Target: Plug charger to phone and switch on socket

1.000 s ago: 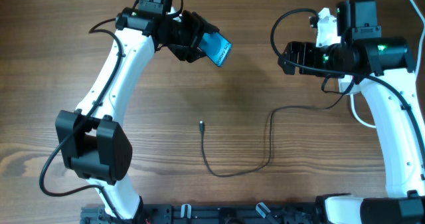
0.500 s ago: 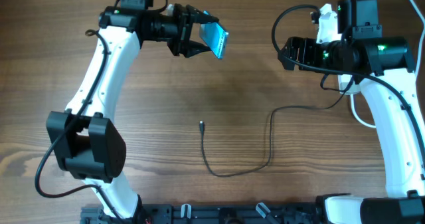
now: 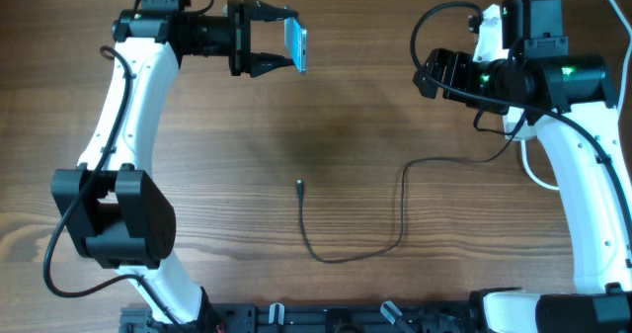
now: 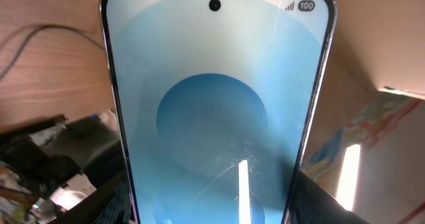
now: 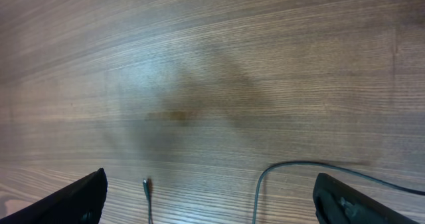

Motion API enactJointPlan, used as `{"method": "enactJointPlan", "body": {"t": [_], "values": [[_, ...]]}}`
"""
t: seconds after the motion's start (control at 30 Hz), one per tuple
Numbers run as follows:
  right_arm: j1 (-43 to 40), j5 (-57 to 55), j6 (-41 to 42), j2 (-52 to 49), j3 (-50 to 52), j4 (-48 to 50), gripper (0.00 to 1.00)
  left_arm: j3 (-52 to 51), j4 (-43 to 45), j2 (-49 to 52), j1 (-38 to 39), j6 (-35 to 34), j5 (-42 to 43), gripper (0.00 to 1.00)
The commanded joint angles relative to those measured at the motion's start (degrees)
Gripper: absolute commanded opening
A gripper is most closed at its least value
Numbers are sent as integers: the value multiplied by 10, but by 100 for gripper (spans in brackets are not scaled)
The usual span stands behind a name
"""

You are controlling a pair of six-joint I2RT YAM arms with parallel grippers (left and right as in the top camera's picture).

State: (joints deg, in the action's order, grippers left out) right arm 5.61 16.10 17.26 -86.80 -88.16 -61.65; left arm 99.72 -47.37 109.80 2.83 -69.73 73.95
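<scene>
Wooden desk [image 3: 296,125] with brown grain, viewed from above.

Near the far edge, left of centre: left tool [image 3: 284,44] up off the desk, pinching the phone [image 3: 298,46] between its two fingers. Phone held on edge, screen facing back toward the wrist. Through the left wrist camera, phone filling the frame: turquoise-blue screen with a darker round shape, a small camera dot at the top, "100" in the top corner.

Around the desk's middle: charger [image 3: 400,209], a thin black cable lying loose, touched by neither tool. Small connector tip [image 3: 299,186] pointing toward the far edge. Cable curving toward the near edge, then back toward the far right corner and under the right arm [image 3: 583,175].

Toward the far right corner: right tool [image 3: 427,71] hovering above the desk, spread wide, gripping nothing. In the right wrist view, dark fingertips [image 5: 73,201] at the lower corners of the frame, with bare wood, the connector tip and a bend of cable between them.

Behind that arm, a sliver of the white socket [image 3: 483,22], mostly hidden.
</scene>
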Motion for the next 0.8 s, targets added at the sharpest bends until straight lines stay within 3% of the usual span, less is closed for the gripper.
{"method": "enactJointPlan", "body": {"t": [0.0,0.17,0.77], "values": [[2,8,12,-4,-6,1,100,16,0,-22,-2,-45,45,4],[2,7,14,-4,-6,1,100,16,0,-22,-2,-88,47,4],[2,7,14,-4,-6,6,100,16,1,-22,-2,-87,46,4]]}}
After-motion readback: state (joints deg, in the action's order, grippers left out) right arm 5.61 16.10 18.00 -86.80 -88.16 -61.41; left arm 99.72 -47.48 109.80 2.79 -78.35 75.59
